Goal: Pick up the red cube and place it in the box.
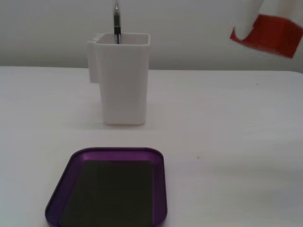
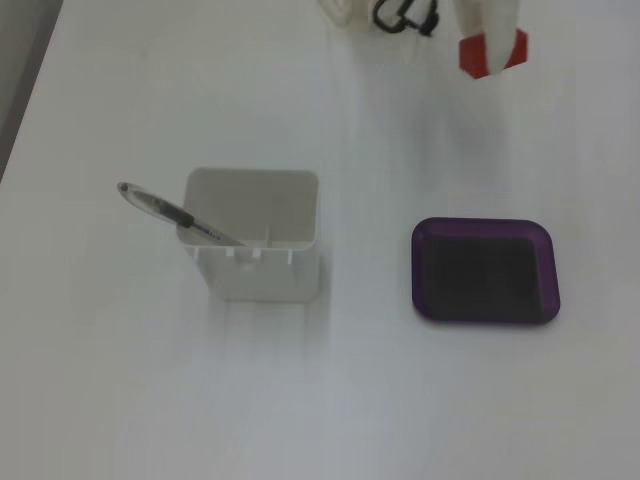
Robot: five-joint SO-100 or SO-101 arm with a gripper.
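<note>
I'm holding the red cube [image 1: 271, 34] aloft in the closed gripper [image 2: 490, 55], well apart from the box [image 2: 549, 270], risking a slip from its tilted, off-centre grip.

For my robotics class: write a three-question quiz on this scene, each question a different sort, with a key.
1. True or false: the red cube lies inside the box.
2. What leans out of the white container?
   A) a pen B) a spoon C) a brush
3. Fill in: the gripper holds the cube ____ the table.

Key: 1 false; the cube is clamped in the gripper, the box is empty. 2 A, the pen. 3 above.
</note>
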